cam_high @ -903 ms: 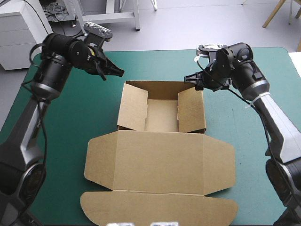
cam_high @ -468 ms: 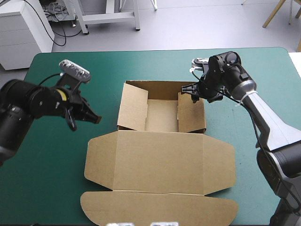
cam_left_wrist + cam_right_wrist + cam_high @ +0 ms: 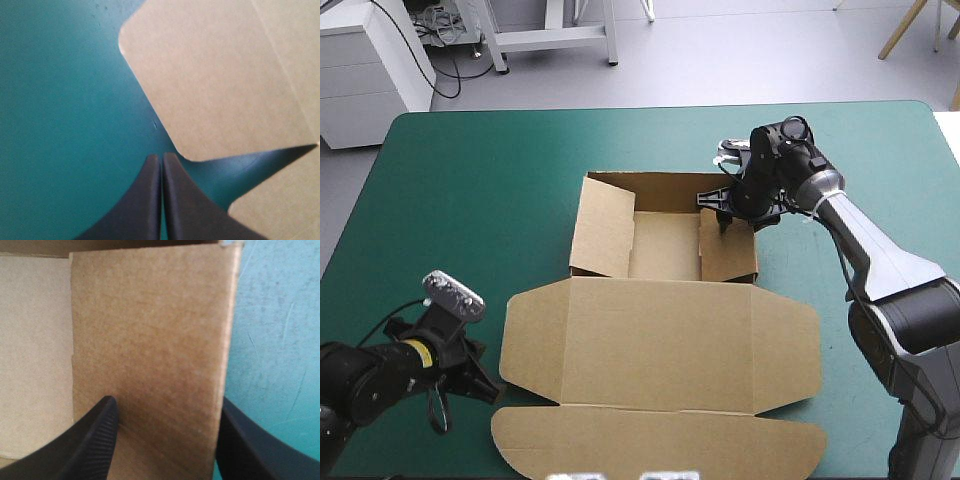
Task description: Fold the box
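The brown box (image 3: pixel 660 330) lies mid-table as an open tray (image 3: pixel 665 245) with raised walls, its lid flat toward the near edge. My right gripper (image 3: pixel 723 212) is open and straddles the far end of the tray's right wall (image 3: pixel 728 250). In the right wrist view that wall (image 3: pixel 150 330) stands between the fingers, one inside the tray, one outside. My left gripper (image 3: pixel 488 388) is low over the cover by the lid's left flap (image 3: pixel 533 335). Its fingers (image 3: pixel 161 165) are shut and empty, pointing at the flap's rounded corner (image 3: pixel 220 80).
The lid's long front flap (image 3: pixel 660 440) reaches close to the table's near edge, and part of it (image 3: pixel 280 205) shows beside the left gripper. Bare teal-green cover (image 3: pixel 470 210) spreads left of the box and beyond its far wall.
My left arm has swung from the tray's far left corner down to the near left, beside the lid's flap. My right gripper has moved in and down over the right wall.
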